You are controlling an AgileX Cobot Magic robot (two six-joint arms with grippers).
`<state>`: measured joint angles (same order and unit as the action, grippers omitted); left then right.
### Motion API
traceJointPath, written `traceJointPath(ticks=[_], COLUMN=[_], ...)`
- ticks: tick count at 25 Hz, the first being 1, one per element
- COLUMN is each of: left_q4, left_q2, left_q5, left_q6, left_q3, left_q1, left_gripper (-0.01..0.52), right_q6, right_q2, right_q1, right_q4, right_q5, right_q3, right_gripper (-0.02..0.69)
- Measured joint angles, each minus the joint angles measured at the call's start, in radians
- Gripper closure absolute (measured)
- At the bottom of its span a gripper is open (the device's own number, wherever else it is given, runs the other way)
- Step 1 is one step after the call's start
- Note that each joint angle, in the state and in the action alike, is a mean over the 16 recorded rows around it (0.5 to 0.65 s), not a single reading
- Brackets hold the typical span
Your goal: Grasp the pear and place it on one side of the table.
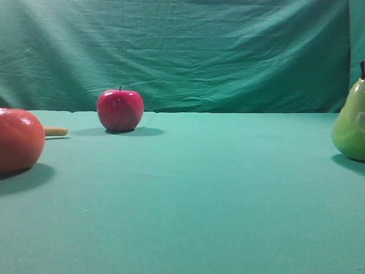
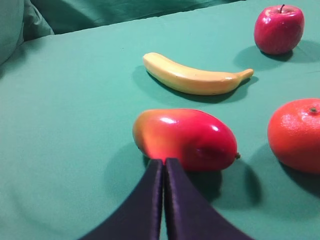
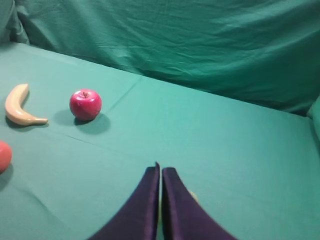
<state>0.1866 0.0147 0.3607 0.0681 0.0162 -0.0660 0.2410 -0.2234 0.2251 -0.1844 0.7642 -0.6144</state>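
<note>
The pear stands upright at the far right edge of the green worktop, well apart from the red apple, and no hand touches it. The right hand is pressed together with nothing in it, and so is the left hand, which hangs near a red mango. I think the pear may already be at its side spot; if not, the right hand must spread apart before it can grab.

This looks like a staged test setup in a lab: the desk is draped in smooth teal cloth, a wrinkled green cloth backdrop hangs behind it, and glossy fruit such as a red apple sits spaced out on it.
</note>
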Motion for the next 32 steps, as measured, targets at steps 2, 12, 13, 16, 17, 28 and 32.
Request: traceJointPath(ticks=[2,12,13,16,17,28,32], left_q4=[0.000,0.000,0.000,0.000,0.000,0.000,0.000], left_q2=[0.000,0.000,0.000,0.000,0.000,0.000,0.000], left_q5=[0.000,0.000,0.000,0.000,0.000,0.000,0.000], left_q6=[0.000,0.000,0.000,0.000,0.000,0.000,0.000], left_q3=[0.000,0.000,0.000,0.000,0.000,0.000,0.000], left_q1=[0.000,0.000,0.000,0.000,0.000,0.000,0.000], left_gripper=[0.514,0.514,0.514,0.514,0.514,0.514,0.514], right_q6=[-0.014,-0.029,-0.030,-0.030,-0.030,-0.031,-0.031], right_q2=[0.032,0.184,0.194,0.216,0.221,0.234,0.234], right_q1=[-0.022,-0.144,-0.152,-0.169,-0.173,-0.188,-0.188], right_q4=[0.008,0.037,0.039,0.042,0.043,0.042,0.042], right_q5=[-0.043,-0.307,-0.325,-0.364,-0.372,-0.376,-0.374], right_q3=[0.065,0.463,0.493,0.568,0.587,0.640,0.640], right_gripper=[0.665,0.665,0.665,0.665,0.665,0.665,0.665])
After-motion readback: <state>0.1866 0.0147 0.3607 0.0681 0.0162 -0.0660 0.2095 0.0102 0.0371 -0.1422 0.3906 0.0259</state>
